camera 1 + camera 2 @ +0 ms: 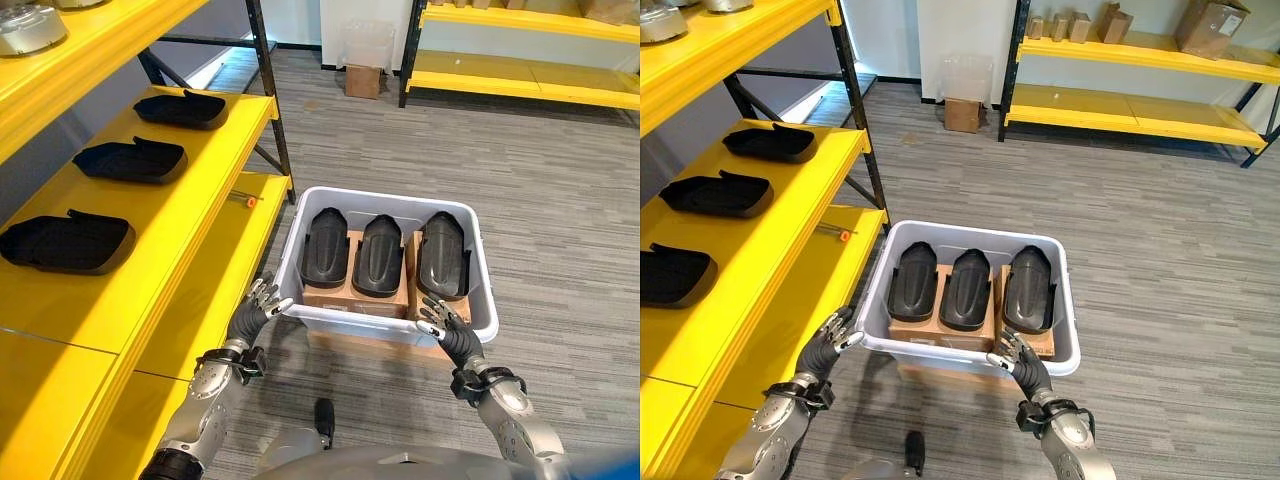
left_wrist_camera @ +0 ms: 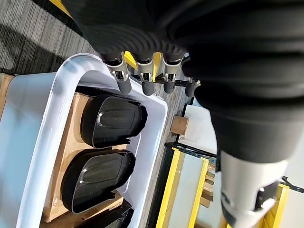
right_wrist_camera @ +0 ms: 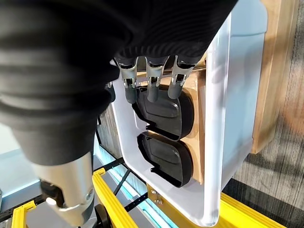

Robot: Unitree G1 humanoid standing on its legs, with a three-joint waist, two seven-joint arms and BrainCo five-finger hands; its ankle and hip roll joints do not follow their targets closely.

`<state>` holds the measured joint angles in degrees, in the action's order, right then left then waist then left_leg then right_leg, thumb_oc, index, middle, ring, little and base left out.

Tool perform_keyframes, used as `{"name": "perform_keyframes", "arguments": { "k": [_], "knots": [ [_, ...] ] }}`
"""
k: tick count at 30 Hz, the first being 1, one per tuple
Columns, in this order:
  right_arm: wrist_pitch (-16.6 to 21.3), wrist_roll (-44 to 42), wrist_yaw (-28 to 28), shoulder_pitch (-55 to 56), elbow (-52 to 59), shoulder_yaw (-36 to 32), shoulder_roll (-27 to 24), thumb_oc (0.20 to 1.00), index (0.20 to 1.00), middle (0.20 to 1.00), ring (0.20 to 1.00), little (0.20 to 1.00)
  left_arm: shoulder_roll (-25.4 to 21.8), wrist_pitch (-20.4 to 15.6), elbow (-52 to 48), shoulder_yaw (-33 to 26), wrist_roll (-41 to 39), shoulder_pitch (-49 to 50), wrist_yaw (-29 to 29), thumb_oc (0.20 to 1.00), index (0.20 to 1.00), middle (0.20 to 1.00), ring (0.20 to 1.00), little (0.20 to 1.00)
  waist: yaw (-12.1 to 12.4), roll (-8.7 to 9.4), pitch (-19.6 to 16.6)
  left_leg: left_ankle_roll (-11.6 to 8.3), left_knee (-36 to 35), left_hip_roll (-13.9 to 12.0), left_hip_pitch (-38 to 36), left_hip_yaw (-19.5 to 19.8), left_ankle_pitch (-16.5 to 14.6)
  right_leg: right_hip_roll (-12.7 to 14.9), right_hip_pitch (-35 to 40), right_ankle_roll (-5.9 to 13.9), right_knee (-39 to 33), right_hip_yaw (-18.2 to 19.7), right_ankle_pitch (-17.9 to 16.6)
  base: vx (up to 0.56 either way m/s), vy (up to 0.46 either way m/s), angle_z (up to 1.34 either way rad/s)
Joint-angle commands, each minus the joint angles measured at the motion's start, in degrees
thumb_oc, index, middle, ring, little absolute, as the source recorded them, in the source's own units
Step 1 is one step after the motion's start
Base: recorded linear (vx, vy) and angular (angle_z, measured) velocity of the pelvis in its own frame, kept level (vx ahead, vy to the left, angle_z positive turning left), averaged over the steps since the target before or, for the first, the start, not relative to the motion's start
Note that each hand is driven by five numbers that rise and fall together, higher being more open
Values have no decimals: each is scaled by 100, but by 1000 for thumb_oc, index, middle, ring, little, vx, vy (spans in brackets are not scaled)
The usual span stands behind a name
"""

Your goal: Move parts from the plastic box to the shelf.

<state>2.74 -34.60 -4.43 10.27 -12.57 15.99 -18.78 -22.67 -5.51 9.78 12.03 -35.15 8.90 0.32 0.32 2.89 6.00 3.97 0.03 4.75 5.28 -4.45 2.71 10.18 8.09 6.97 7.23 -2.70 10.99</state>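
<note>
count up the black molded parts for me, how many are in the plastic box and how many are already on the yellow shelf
Black parts in the plastic box: 3
Black parts on the yellow shelf: 3
Total: 6

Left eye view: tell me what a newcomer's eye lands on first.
The white plastic box on the grey floor, holding three black parts side by side on cardboard, stands out first. The left hand and right hand sit at its near corners. On the left, bright yellow shelves carry three more black parts.
</note>
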Motion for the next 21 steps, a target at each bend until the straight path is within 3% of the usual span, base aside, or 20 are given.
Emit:
{"name": "perform_keyframes", "arguments": {
  "k": [1,3,4,6,7,8,10,12,15,21],
  "knots": [
    [204,78,-128,-199,246,-9,-66,1000,1000,1000,1000,1000,-142,-317,-413,-99,131,-77,-16,1000,1000,1000,1000,1000,-78,-134,-115,-91,584,-293,107,203,-603,-64,-800,242,1157,10,-1320,40,163,6],
    [224,108,-136,-233,340,36,-40,1000,1000,1000,1000,1000,-199,-309,-467,-98,174,-128,-9,1000,1000,1000,1000,1000,-88,-240,-5,-32,420,-321,-68,147,-610,54,-1158,175,1559,-270,-1403,79,157,-2],
    [233,109,-126,-260,344,90,-32,1000,1000,1000,1000,1000,-221,-315,-450,-113,136,-124,-29,1000,1000,1000,1000,1000,-79,-308,45,-51,292,-372,-199,55,-638,275,-1291,99,1216,-606,-1294,89,87,-14],
    [233,105,-121,-272,355,113,-30,1000,1000,1000,1000,1000,-234,-328,-454,-128,105,-110,-44,1000,1000,1000,1000,1000,-94,-337,103,-80,245,-412,-273,58,-646,396,-1285,92,944,-741,-1338,68,-31,-18],
    [246,117,-145,-317,402,129,-44,1000,1000,1000,1000,1000,-247,-350,-465,-164,66,-103,-45,1000,1000,1000,1000,1000,-86,-347,176,-120,242,-464,-313,40,-660,548,-1350,114,574,-869,-1413,101,-158,-13],
    [253,160,-128,-392,477,159,-64,1000,1000,1000,1000,1000,-229,-375,-470,-272,-34,-76,-15,1000,1000,1000,1000,1000,-42,-300,282,-201,245,-539,-390,-9,-710,803,-1422,261,-20,-1151,-1673,75,-136,-5],
    [244,180,-132,-418,531,166,-93,1000,1000,1000,1000,1000,-233,-389,-490,-334,-52,-52,-28,1000,1000,1000,1000,1000,-60,-263,333,-234,219,-550,-450,-17,-723,821,-1430,326,-268,-1164,-1790,55,-139,-12],
    [259,193,-138,-369,723,108,-120,1000,1000,1000,1000,1000,-191,-416,-459,-357,-66,-63,-21,1000,1000,1000,1000,1000,-151,-125,356,-320,241,-530,-428,100,-730,722,-1406,396,-252,-815,-1704,72,-230,6],
    [290,137,-118,-346,793,75,-148,1000,1000,1000,1000,1000,-72,-435,-426,-300,-12,-71,-50,1000,1000,1000,1000,1000,-122,-43,262,-473,123,-627,-433,169,-678,732,-1293,381,-347,-1148,-1646,57,-198,55],
    [453,162,59,-770,964,-14,-421,1000,1000,1000,1000,1000,47,-457,-621,-266,-230,-160,-22,1000,1000,1000,1000,1000,-121,-128,415,-761,142,-1106,-154,228,-471,488,-1360,240,-361,-1546,-1361,-17,-258,16]
  ]
}}
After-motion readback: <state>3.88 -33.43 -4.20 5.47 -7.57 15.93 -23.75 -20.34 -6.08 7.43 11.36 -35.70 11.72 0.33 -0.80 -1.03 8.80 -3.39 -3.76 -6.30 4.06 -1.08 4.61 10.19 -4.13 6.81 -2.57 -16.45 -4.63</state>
